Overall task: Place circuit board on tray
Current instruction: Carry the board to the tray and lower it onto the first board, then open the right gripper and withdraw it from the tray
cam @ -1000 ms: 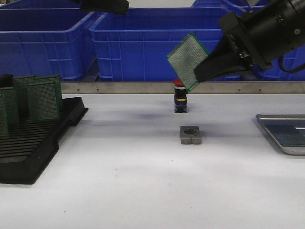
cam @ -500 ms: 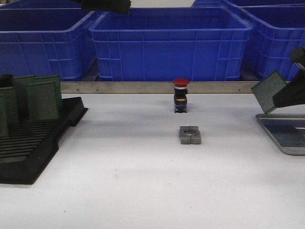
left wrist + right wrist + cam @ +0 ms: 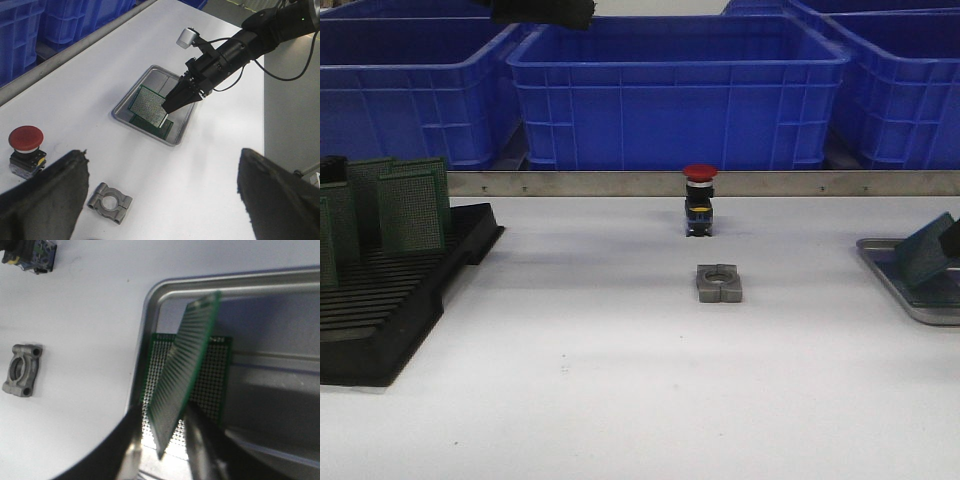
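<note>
The silver-grey tray [image 3: 900,296] lies at the table's right edge and also shows in the left wrist view [image 3: 125,111] and the right wrist view [image 3: 150,305]. My right gripper [image 3: 162,452] is opening and letting go of a tilted green circuit board [image 3: 182,370], low over the tray; the board also shows in the front view [image 3: 925,250] and the left wrist view [image 3: 150,104]. Another green board [image 3: 220,370] lies flat in the tray beneath it. My left gripper [image 3: 160,200] is open and empty, high above the table's middle.
A black slotted rack [image 3: 390,300] with several upright green boards [image 3: 410,205] stands at the left. A red push button [image 3: 699,200] and a grey metal clamp [image 3: 720,283] sit mid-table. Blue crates [image 3: 670,90] stand behind a metal rail.
My right gripper has carried the circuit board from above the table's middle to the right and down, to just over the tray. The left arm has not moved.
</note>
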Tool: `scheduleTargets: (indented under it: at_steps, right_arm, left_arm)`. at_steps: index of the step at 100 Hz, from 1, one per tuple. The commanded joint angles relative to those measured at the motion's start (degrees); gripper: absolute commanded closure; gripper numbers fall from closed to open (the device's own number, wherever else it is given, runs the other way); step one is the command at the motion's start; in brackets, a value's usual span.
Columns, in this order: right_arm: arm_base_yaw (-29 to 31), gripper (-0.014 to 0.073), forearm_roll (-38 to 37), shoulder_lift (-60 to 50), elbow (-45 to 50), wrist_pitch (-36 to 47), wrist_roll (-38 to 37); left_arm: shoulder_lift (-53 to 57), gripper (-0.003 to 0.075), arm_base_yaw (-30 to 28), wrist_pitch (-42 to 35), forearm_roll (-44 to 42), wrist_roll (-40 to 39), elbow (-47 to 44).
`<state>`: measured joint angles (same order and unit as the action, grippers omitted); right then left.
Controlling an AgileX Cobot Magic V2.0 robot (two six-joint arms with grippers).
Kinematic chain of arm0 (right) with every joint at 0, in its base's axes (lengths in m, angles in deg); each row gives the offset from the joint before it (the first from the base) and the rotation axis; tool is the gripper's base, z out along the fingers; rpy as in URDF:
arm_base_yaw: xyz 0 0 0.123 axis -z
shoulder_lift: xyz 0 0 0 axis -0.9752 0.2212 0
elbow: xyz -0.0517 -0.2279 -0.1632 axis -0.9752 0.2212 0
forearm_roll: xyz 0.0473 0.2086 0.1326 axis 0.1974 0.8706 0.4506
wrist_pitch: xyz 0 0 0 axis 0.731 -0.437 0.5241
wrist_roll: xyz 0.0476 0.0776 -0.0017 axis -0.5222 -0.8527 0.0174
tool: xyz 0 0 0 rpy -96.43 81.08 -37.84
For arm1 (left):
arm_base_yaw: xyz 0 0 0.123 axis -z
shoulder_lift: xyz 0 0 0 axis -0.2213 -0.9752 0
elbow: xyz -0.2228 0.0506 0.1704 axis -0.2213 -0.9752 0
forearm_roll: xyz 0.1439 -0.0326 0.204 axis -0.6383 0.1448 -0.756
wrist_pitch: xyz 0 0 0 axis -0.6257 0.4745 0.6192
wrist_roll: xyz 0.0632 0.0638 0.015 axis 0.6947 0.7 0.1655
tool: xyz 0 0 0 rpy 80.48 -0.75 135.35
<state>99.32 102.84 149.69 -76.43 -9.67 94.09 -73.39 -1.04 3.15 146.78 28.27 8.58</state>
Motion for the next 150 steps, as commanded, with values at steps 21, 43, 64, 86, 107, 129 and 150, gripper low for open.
scheduleTargets:
  at_steps: [21, 43, 64, 86, 107, 129, 150]
  right_arm:
    - [0.3, 0.0101, -2.7, -5.0, -1.6, 2.0, 0.2]
    - [0.2, 0.0247, -4.4, -12.6, -1.6, 3.3, 0.6]
    - [0.1, 0.0664, -4.4, -20.6, -1.5, -1.5, 0.6]
    - [-4.7, 0.0655, -4.3, -27.8, -1.4, -0.5, 0.6]
    - [-14.5, 0.0655, -4.2, -35.0, 0.2, 5.3, -2.0]
    - [-22.2, 0.0655, -2.7, -45.4, 7.9, 21.0, -2.4]
    - [-23.8, 0.0655, -0.8, -56.0, 15.5, 26.6, -2.4]
  left_arm:
    - [3.1, 0.0157, -0.3, 2.2, 5.3, -0.5, 1.6]
    - [3.3, 0.027, -2.8, 4.3, 6.1, -0.5, 1.6]
    - [5.2, 0.0616, -8.9, 5.8, 6.1, -5.2, 1.6]
    - [8.8, 0.0741, -14.6, 7.5, 1.8, -6.6, 1.6]
    - [17.2, 0.0741, -14.9, -4.2, -13.9, -14.1, 1.3]
    - [29.5, 0.0741, -12.1, -22.1, -23.0, -24.6, -6.6]
    - [42.5, 0.0741, -8.7, -39.9, -22.9, -25.8, -22.0]
